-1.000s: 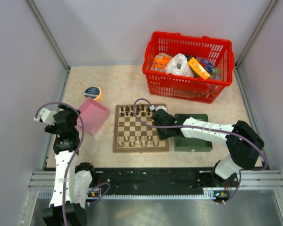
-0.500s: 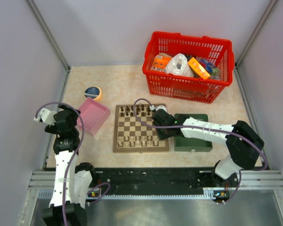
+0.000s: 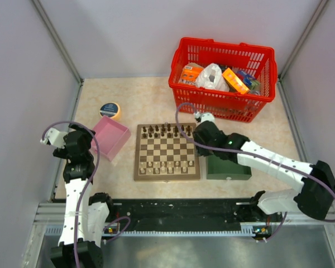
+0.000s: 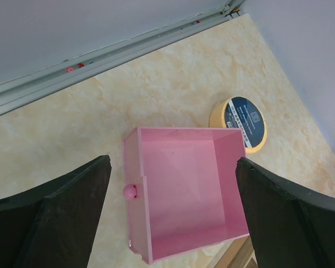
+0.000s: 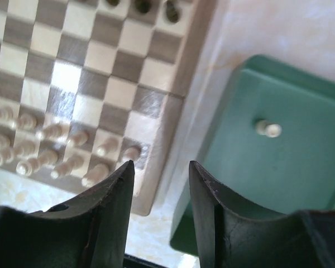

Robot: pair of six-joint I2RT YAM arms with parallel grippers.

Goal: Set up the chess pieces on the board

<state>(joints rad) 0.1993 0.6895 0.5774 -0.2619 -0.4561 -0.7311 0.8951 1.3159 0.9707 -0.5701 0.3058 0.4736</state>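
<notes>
The wooden chessboard (image 3: 167, 152) lies in the middle of the table, with dark pieces (image 3: 159, 132) along its far rows and cream pieces (image 3: 166, 166) along its near rows. In the right wrist view the board (image 5: 95, 72) shows with cream pieces (image 5: 61, 151) at its near edge. One cream piece (image 5: 267, 128) lies on the green tray (image 5: 279, 162). My right gripper (image 5: 159, 167) is open and empty, above the gap between board and tray. My left gripper (image 4: 173, 184) is open and empty above the pink box (image 4: 184, 190).
A red basket (image 3: 223, 78) of packaged goods stands at the back right. A roll of tape (image 3: 110, 109) lies behind the pink box (image 3: 110, 137). The green tray (image 3: 228, 166) sits just right of the board. Grey walls enclose the table.
My right gripper has drawn back from over the board's right side, moving right and farther back, to the gap beside the board's right edge. The left arm has not moved.
</notes>
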